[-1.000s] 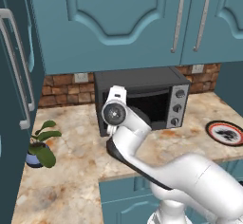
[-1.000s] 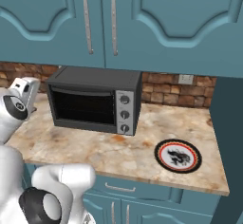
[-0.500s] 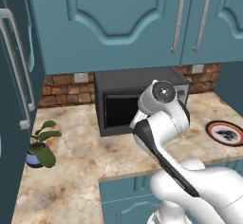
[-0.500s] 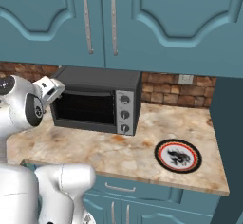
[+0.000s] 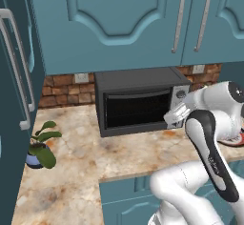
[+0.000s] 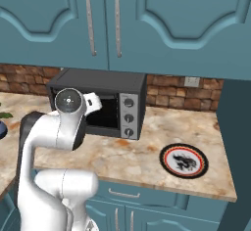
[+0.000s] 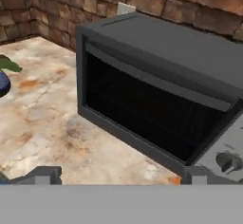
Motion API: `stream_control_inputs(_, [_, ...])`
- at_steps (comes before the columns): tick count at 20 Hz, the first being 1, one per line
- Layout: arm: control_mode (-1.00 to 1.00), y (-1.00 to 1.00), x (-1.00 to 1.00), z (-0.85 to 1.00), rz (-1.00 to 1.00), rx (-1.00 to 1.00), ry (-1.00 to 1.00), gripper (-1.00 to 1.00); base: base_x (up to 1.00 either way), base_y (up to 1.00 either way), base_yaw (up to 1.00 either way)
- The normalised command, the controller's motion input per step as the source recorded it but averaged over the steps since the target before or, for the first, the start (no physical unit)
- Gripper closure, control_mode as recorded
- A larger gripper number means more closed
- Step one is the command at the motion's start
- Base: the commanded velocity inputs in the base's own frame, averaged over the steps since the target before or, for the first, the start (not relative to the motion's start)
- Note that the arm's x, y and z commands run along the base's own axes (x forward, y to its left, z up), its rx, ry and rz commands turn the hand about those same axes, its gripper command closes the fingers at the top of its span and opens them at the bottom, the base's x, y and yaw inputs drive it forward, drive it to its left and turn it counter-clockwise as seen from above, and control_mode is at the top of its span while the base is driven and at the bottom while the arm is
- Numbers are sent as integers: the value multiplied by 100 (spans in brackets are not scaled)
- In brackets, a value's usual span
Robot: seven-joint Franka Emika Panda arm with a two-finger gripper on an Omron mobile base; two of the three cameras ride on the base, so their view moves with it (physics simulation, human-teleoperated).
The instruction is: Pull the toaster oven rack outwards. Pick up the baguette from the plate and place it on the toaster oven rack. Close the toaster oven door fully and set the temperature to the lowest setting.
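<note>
Tool (image 7: 118,173), fingers apart and empty, has swung rightward to face boxy dark grey toaster oven (image 5: 138,100); door closed, temperature setting pending.

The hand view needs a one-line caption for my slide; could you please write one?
Open gripper facing the closed toaster oven on a marbled counter.

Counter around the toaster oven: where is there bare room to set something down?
Bare marble lies in front of the toaster oven, between it and the potted plant, and between the oven and the plate. It is tightest at the oven's knob side, where the open claw hangs.
</note>
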Motion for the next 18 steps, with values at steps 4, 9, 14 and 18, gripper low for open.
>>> stream_control_inputs(4, [-100,-77,-3,0,-11,52,0,-100,0,0,0])
stream_control_inputs(9, [-100,-50,0,0,-18,52,4,-100,0,0,0])
stream_control_inputs(14, [-100,-24,-2,1,-19,55,11,-100,0,0,0])
stream_control_inputs(18, [-100,-45,0,11,-12,57,20,-100,0,0,0])
